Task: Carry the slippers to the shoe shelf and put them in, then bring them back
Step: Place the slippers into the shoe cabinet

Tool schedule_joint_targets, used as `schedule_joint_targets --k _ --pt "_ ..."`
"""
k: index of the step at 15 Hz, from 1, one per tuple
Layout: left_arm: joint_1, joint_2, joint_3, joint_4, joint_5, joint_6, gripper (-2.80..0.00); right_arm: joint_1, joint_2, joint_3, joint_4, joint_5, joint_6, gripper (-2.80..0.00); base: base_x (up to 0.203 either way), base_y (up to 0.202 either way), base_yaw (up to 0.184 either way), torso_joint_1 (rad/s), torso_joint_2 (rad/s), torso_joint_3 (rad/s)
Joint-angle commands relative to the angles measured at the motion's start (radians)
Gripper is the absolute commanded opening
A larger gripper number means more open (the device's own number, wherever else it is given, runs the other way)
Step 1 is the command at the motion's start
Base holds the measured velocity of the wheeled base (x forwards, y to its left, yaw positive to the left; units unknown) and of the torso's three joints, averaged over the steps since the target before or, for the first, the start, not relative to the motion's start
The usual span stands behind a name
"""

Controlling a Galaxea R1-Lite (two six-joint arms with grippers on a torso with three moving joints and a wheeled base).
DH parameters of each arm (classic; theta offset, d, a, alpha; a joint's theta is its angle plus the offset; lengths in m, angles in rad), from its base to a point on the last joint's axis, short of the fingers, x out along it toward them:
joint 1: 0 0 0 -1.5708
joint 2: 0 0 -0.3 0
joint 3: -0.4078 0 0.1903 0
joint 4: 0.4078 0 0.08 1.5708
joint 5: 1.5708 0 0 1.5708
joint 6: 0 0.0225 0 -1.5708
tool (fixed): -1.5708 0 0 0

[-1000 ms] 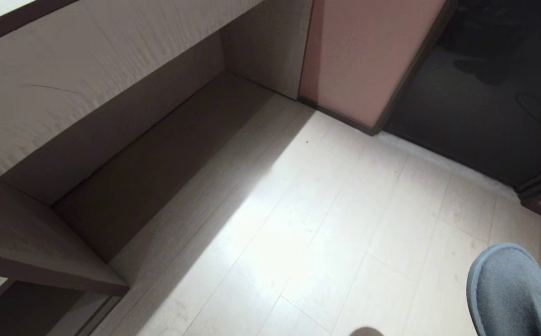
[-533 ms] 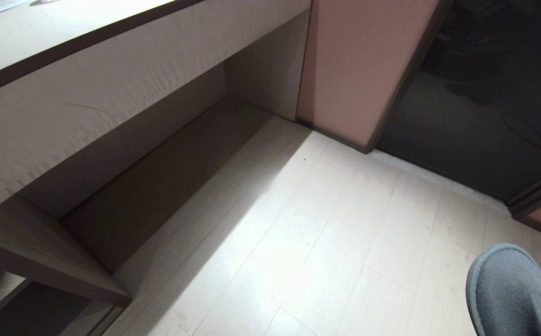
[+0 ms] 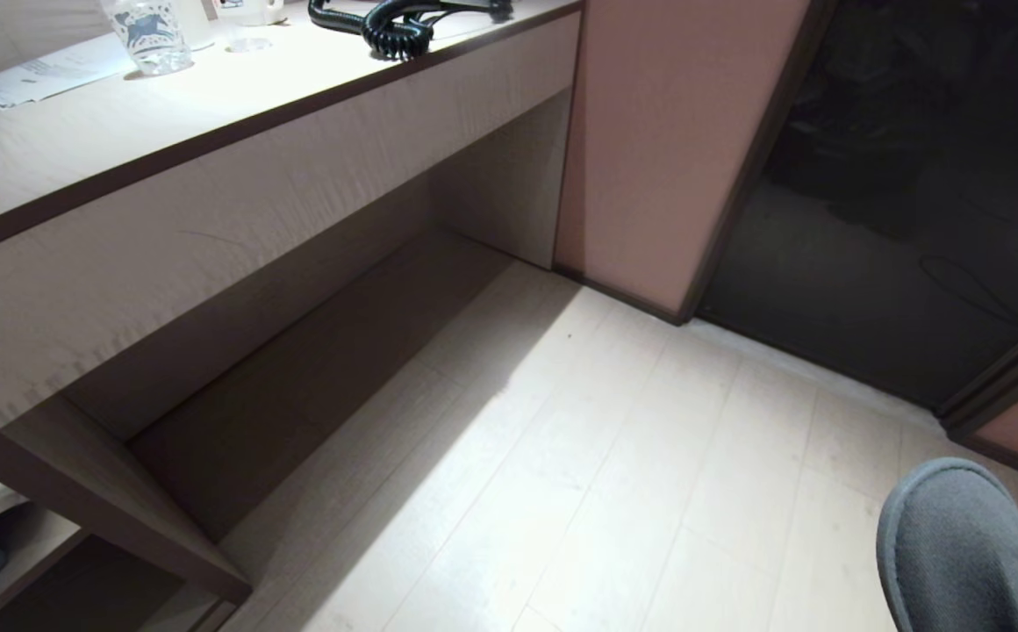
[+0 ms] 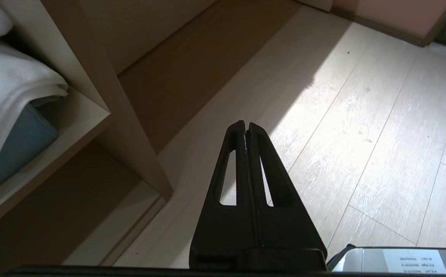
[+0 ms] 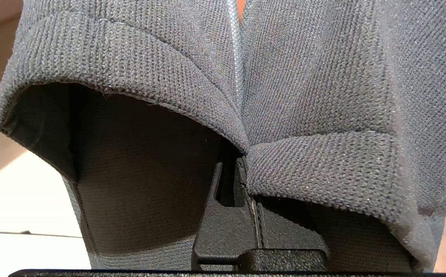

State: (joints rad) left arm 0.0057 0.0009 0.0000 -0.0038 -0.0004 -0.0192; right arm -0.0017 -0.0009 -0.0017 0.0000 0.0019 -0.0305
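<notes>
Slippers (image 5: 284, 77) hang pinched together in the closed right claw (image 5: 246, 169).

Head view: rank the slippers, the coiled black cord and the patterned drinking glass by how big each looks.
1. slippers, largest, though cut off by the frame edge and nearest the camera.
2. coiled black cord on the desk.
3. patterned drinking glass.
Cord and glass are both cropped at the top, so their order is unsure.

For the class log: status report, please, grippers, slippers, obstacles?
Right gripper shut on slippers. Left gripper shut, empty, above floor. Nothing blocking.
</notes>
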Motion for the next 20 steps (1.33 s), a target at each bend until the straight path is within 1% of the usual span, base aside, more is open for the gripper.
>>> schedule_joint_targets --k 1,15,20 --pt "0.000 0.001 0.000 -0.001 0.000 -0.001 -2.80 0.000 0.001 0.001 0.000 0.000 0.001 -2.80 0.000 0.000 0.000 -0.007 0.00 0.202" --pt "0.000 0.001 0.000 -0.001 0.000 -0.001 -2.80 0.000 0.001 0.000 0.000 0.000 0.000 -2.80 0.000 0.000 0.000 0.003 0.00 0.203" --pt "0.000 0.001 0.000 -0.001 0.000 -0.001 -2.80 0.000 0.001 0.000 0.000 0.000 -0.002 -2.80 0.000 0.000 0.000 0.001 0.01 0.063"
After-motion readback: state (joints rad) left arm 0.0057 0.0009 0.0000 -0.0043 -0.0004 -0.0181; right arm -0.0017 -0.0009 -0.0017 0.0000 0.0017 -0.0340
